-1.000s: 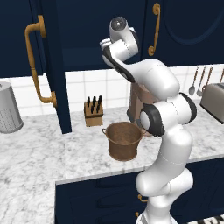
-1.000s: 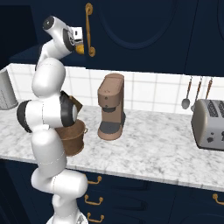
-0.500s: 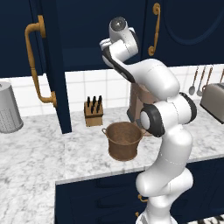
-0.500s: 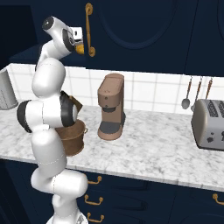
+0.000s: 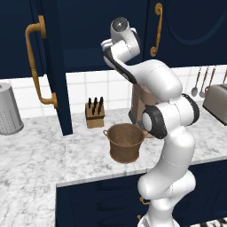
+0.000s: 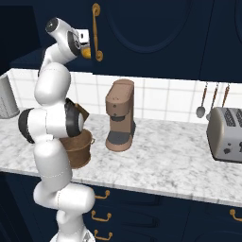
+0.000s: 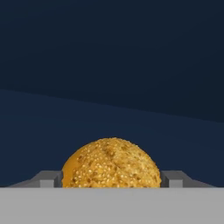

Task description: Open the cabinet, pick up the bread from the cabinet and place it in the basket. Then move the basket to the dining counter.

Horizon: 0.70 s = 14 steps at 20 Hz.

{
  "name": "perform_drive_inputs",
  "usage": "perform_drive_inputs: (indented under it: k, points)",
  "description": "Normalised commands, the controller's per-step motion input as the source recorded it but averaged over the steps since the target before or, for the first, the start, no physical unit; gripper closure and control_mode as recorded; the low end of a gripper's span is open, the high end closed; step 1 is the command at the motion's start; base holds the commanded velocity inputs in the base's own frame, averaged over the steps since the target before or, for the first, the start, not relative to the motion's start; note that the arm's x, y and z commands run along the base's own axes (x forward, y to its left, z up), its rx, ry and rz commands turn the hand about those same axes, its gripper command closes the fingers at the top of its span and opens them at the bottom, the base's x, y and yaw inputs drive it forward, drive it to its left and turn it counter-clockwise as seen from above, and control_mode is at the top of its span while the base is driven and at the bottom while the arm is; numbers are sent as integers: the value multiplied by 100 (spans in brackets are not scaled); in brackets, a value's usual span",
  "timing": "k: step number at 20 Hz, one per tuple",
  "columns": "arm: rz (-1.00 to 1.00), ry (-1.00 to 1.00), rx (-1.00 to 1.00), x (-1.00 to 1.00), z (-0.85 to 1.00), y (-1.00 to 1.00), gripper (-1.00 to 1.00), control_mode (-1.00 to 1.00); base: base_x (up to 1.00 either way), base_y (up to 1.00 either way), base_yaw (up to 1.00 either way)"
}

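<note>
Hand view: end effector (image 7: pixel 111 178) clamped on the bread (image 7: pixel 111 164) (seeded bun), dark cabinet (image 7: pixel 112 65) interior behind.

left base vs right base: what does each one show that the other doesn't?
Left base: the open cabinet door with its brass handle, the knife block, and more of the grey perforated cylinder.
Right base: the bread at the pincer, and the whole coffee machine.
Both: the basket on the marble counter, the toaster, the hanging utensils.
</note>
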Motion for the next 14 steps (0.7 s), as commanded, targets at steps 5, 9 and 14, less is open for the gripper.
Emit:
perform_drive_inputs:
  k: [5, 9, 14]
  points:
    - [6, -3, -5, -5, -2, 35, 100, -100, 0, 0, 0]
    - [5, -7, -10, -11, 0, 38, 100, -100, 0, 0, 0]
    - [4, -1, -2, -64, 14, 28, 100, -100, 0, 0, 0]
